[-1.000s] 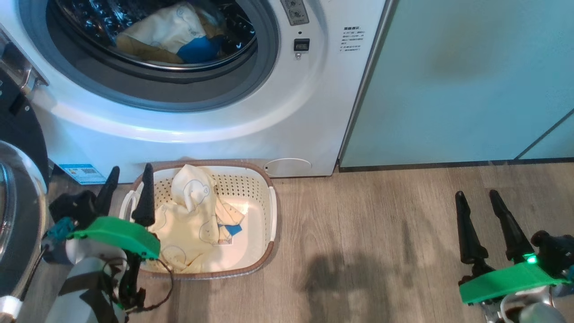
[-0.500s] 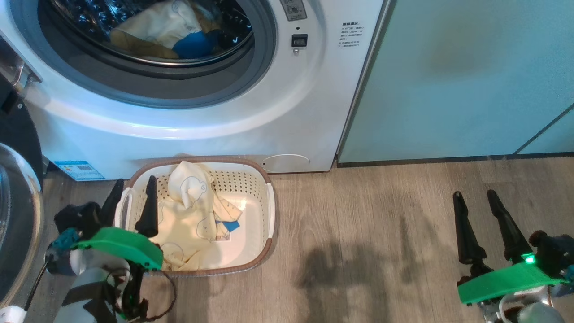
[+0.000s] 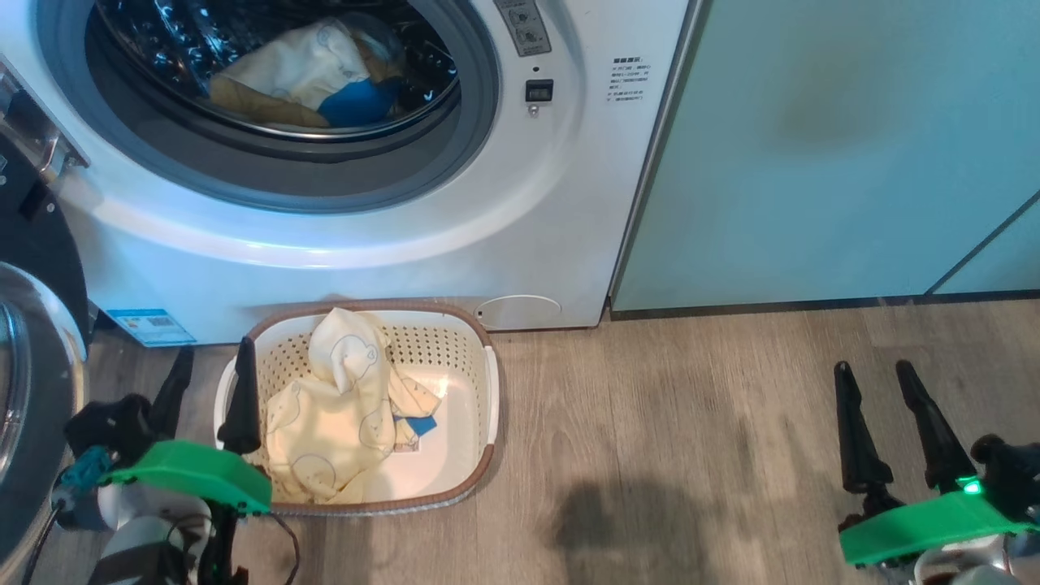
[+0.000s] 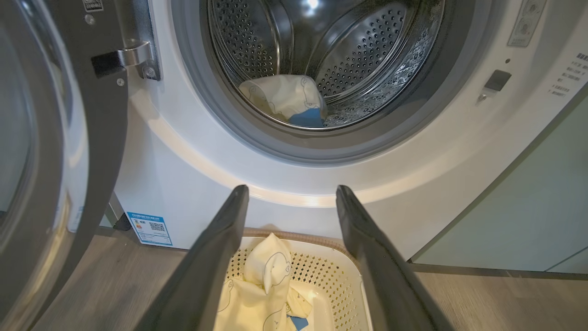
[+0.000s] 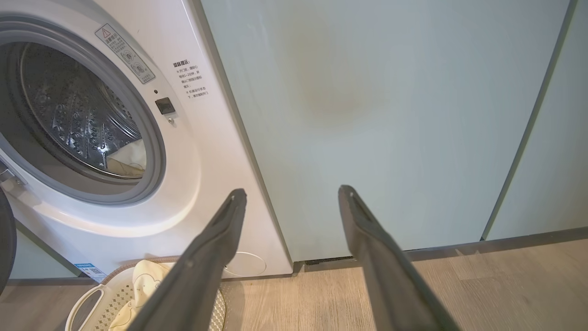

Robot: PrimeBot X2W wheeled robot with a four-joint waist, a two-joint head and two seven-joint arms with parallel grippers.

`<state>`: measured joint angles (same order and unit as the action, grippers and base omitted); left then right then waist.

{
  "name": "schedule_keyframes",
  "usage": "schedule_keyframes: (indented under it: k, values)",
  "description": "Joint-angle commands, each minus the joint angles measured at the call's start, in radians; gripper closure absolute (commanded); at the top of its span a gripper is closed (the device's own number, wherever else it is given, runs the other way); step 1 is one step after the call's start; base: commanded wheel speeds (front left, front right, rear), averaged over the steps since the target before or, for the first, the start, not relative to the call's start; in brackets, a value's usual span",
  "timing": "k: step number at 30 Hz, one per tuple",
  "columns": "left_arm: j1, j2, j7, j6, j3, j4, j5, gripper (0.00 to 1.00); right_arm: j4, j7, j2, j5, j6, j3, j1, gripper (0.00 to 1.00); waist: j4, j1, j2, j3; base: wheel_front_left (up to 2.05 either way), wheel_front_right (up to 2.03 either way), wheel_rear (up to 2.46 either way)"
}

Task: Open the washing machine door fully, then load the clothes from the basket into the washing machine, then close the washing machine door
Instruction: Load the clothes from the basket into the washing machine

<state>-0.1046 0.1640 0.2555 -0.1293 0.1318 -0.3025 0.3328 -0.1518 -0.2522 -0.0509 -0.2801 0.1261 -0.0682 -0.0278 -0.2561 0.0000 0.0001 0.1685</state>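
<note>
The white washing machine [image 3: 504, 203] stands with its door [image 3: 32, 390] swung open at the far left, glass bowl facing out. Inside the steel drum lie pale yellow clothes [image 3: 292, 65] and a blue piece [image 3: 357, 101]. On the floor in front sits the cream basket [image 3: 479, 390] holding more bear-print clothes [image 3: 341, 414] and a blue scrap. My left gripper [image 3: 213, 347] is open and empty, above the basket's left rim; in the left wrist view the left gripper [image 4: 291, 191] points at the machine's front below the drum. My right gripper [image 3: 876, 367] is open and empty over bare floor at the right.
Pale-green cabinet doors [image 3: 837, 146] stand to the right of the machine. Wood-look floor [image 3: 666, 422] stretches between the basket and my right gripper. The open door's hinge bracket [image 4: 133, 55] sticks out at the machine's left.
The left gripper has drawn back toward me and a little left, off the clothes to the basket's left rim. The head view shifted slightly. The right gripper holds its place.
</note>
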Motion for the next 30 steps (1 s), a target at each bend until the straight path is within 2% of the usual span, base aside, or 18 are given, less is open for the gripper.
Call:
schedule_keyframes:
  k: [1, 30]
  values:
    - [-0.016, 0.02, 0.006, -0.001, 0.046, 0.039, -0.012, 0.0, 0.031, -0.01, -0.016, 0.006, 0.005, -0.015, -0.017, 0.0, 0.001, 0.0, -0.0001, -0.004, 0.0, 0.0, 0.0]
    - [0.054, -0.01, 0.006, -0.001, 0.073, 0.087, -0.015, 0.0, 0.032, -0.01, -0.029, 0.004, 0.005, -0.013, 0.004, 0.0, 0.013, 0.0, -0.0001, -0.045, 0.0, 0.0, 0.0]
